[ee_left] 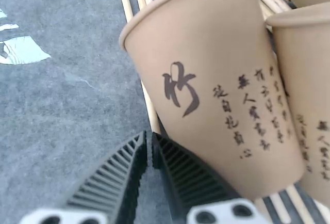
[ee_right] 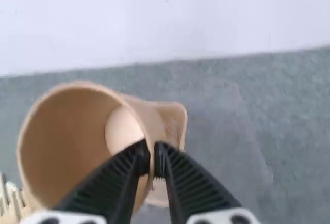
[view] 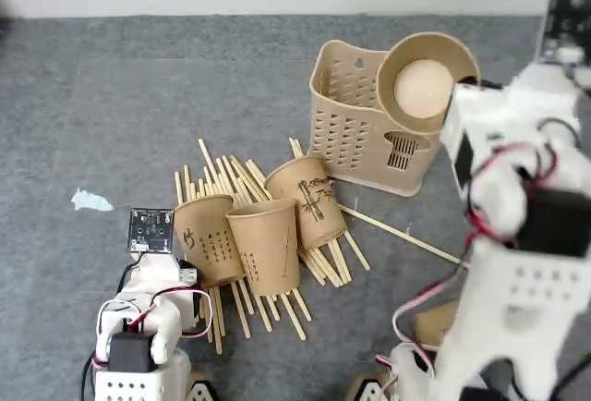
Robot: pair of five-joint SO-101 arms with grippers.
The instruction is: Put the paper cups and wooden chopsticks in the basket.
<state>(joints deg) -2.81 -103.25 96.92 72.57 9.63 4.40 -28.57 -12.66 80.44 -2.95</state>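
My right gripper [ee_right: 151, 162] is shut on the rim of a tan paper cup [ee_right: 67, 141], holding it on its side over the beige slotted basket [view: 355, 119]; the cup's mouth [view: 423, 82] faces the high camera. Three more printed paper cups [view: 208, 235] [view: 266, 244] [view: 309, 200] lie on a spread of wooden chopsticks [view: 235, 179] in the middle of the grey mat. My left gripper [ee_left: 150, 154] is shut with nothing in it, low over the mat right beside the leftmost cup [ee_left: 216, 79]. A corner of the basket [ee_right: 172, 121] shows behind the held cup.
One chopstick [view: 406, 235] lies apart, in front of the basket. A small pale blue scrap [view: 90, 200] sits on the mat to the left. A tan block [view: 434, 322] rests by the right arm's base. Open mat stretches at the back left.
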